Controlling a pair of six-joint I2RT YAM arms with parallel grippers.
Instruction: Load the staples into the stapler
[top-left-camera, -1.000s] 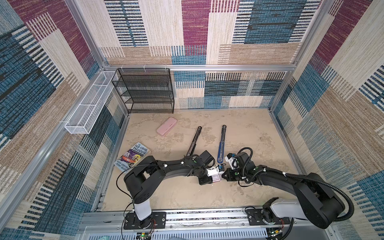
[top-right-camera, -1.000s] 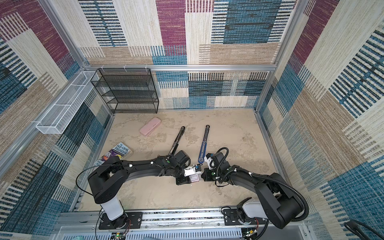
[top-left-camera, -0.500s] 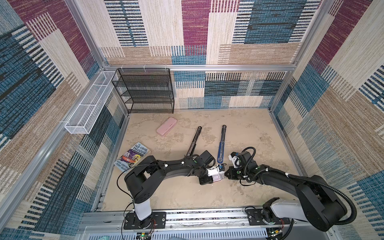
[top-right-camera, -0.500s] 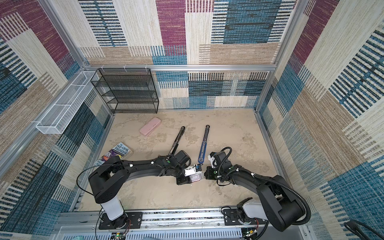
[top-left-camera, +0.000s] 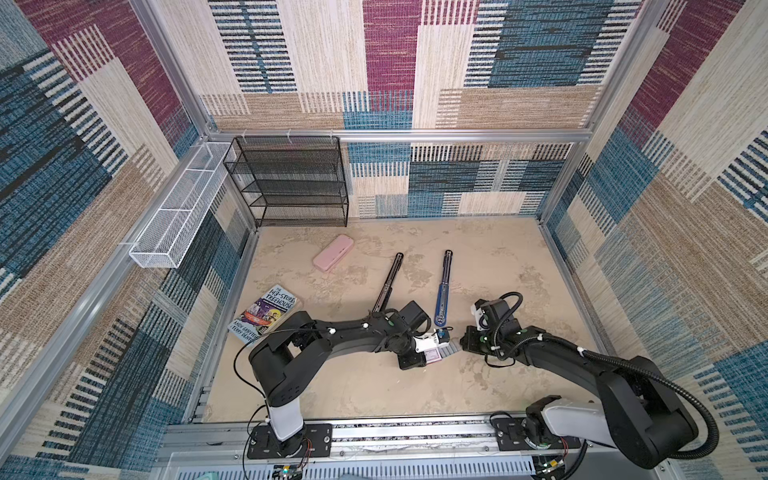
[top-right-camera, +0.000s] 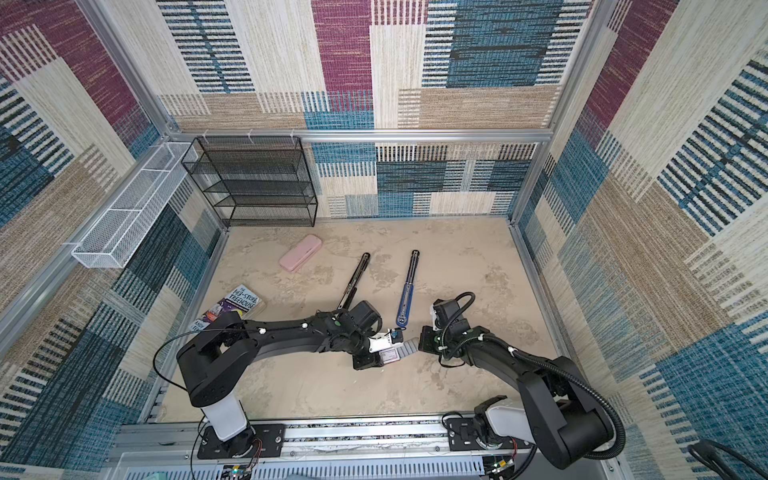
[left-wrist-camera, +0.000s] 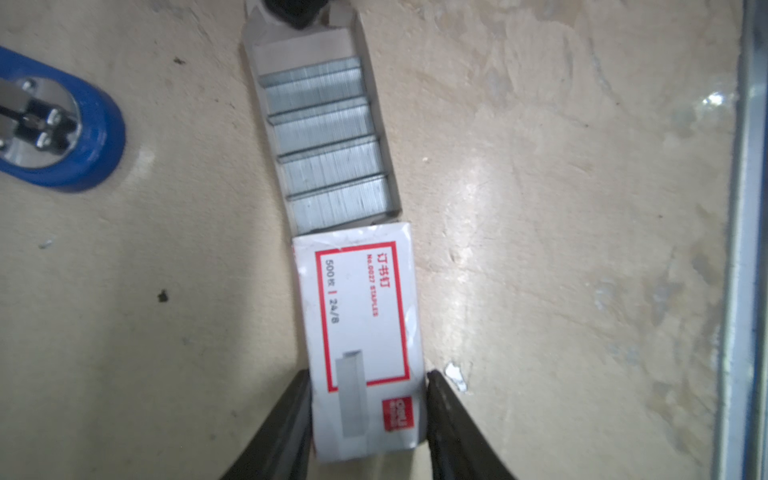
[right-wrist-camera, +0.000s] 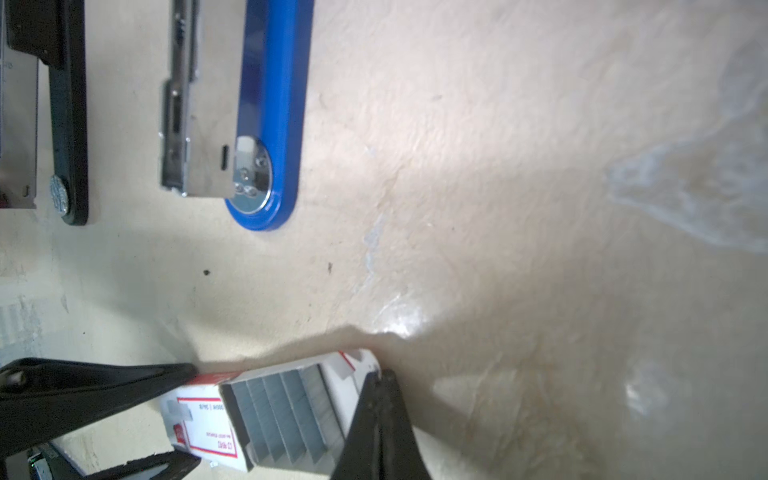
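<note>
Here left gripper (left-wrist-camera: 368, 376) clamps the box sleeve (left-wrist-camera: 357, 299); right gripper (right-wrist-camera: 384, 378) pinches its tray (left-wrist-camera: 303, 48) of staples (left-wrist-camera: 328, 158).

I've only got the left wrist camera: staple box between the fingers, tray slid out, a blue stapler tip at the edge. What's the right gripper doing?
Observer: The right gripper is shut, its tip at the far end of the tray.
Operator: Any stapler besides the blue stapler?
Observer: Yes, a black stapler lies left of it in both top views.
Operator: Anything else loose besides the staple box?
Observer: A pink case and a book lie farther left.
</note>
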